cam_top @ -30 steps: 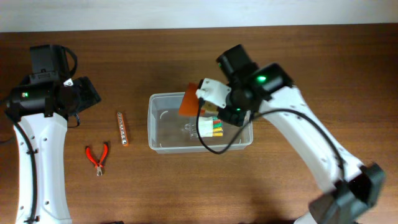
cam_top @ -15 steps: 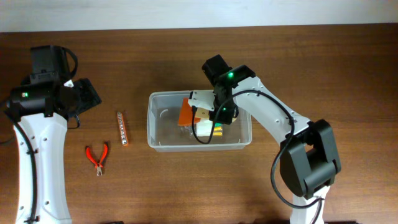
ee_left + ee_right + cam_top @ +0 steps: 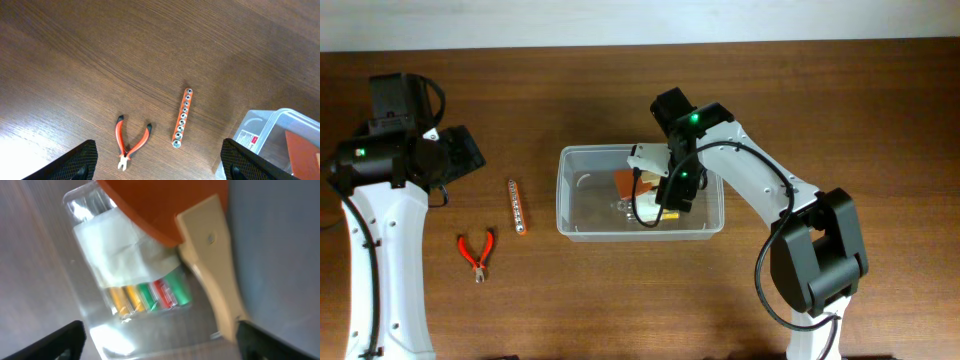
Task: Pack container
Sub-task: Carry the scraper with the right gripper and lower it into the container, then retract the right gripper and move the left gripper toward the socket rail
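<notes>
The container is a clear tub at the table's middle, and its corner shows in the left wrist view. Inside it lie an orange scraper with a beige handle and a clear pack of coloured bits. My right gripper reaches down into the tub and stands open just above the pack, holding nothing. My left gripper hovers open over the table at the far left, empty.
Red-handled pliers and an orange socket rail lie on the wooden table between the left arm and the tub.
My right gripper opened and let go of the orange scraper, which now lies in the tub. The left arm has stayed in place.
</notes>
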Available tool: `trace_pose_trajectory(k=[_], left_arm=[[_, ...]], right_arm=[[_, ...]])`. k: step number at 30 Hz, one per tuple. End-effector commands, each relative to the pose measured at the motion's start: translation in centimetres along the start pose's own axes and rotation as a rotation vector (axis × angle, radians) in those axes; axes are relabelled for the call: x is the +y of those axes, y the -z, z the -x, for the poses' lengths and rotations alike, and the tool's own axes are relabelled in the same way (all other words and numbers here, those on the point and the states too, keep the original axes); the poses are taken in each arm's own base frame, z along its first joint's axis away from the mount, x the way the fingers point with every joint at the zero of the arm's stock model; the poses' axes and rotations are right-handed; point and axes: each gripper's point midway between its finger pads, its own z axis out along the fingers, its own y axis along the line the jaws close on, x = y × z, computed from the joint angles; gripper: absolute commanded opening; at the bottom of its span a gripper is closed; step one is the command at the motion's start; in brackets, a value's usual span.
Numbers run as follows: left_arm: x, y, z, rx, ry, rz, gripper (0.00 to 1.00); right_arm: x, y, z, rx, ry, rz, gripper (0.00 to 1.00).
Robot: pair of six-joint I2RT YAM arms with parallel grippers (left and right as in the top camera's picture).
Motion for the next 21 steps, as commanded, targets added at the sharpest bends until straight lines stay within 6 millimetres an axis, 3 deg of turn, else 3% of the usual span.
trace_pose_trajectory(k=[1, 4, 5, 8, 11, 15, 17, 21], left_arm=[[0.2, 0.7, 0.4, -0.022, -0.068, 0.005, 0.84], [0.2, 0.7, 0.2, -0.013, -0.084, 0.006, 0.87], [0.1, 0.7, 0.0, -0.005, -0.109, 0.001, 0.87], [0.2, 0.7, -0.2, 0.006, -0.126, 0.000, 0.87], [-0.2, 0.7, -0.8, 0.029, -0.133, -0.025, 0.87], [-1.4, 0.8, -1.6, 0.054, -0.159, -0.065, 0.92], [-2.6, 0.8, -2.0, 0.058, -0.223, -0.081, 0.93], [-4.9, 0.1, -3.0, 0.069, -0.329, -0.108, 0.94]], right_arm=[[-0.2, 3.9, 0.8, -0.059, -0.014, -0.046, 0.99], [-0.2, 8.6, 0.9, -0.106, -0.067, -0.124, 0.99], [-0.5, 11.7, 0.3, -0.111, -0.124, -0.203, 0.99], [-1.1, 17.4, -2.0, -0.127, -0.242, -0.380, 0.99], [-0.9, 23.0, -6.0, -0.167, -0.441, -0.525, 0.99], [0.8, 27.1, -12.5, -0.228, -0.812, -0.576, 0.99], [2.0, 28.6, -17.0, -0.241, -1.051, -0.597, 0.99], [3.4, 29.6, -20.9, -0.262, -1.228, -0.579, 0.99]])
